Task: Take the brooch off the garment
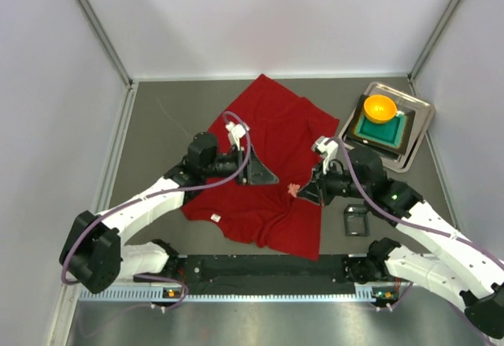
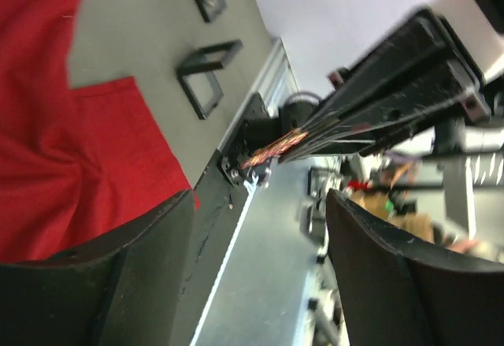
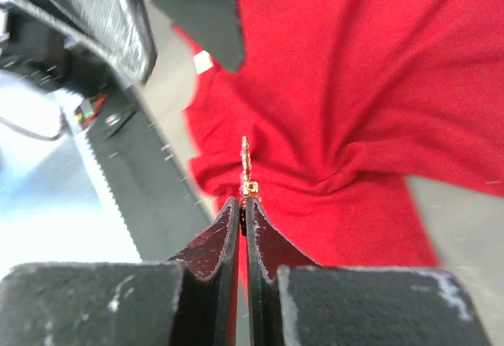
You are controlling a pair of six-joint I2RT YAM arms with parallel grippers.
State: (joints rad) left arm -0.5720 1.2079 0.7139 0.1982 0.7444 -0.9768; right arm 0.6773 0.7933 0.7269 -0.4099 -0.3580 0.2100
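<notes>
The red garment [image 1: 268, 165] lies spread and wrinkled on the grey table, and also shows in the right wrist view [image 3: 346, 86] and the left wrist view [image 2: 47, 149]. My right gripper [image 1: 303, 194] is shut on the brooch [image 1: 293, 191], a tiny pale ornament held just above the cloth near its right part. In the right wrist view the brooch [image 3: 246, 165] sticks up edge-on from the closed gripper [image 3: 244, 206]. My left gripper [image 1: 264, 174] hovers open and empty over the garment's middle, pointing at the right gripper. In its own view the left gripper [image 2: 260, 275] holds nothing.
A metal tray [image 1: 421, 117] at the back right holds a green-and-black block and an orange bowl [image 1: 379, 108]. A small black frame [image 1: 356, 220] lies right of the garment. A white tag [image 1: 214, 217] sits on the garment's near left. A black rail [image 1: 260, 271] runs along the front edge.
</notes>
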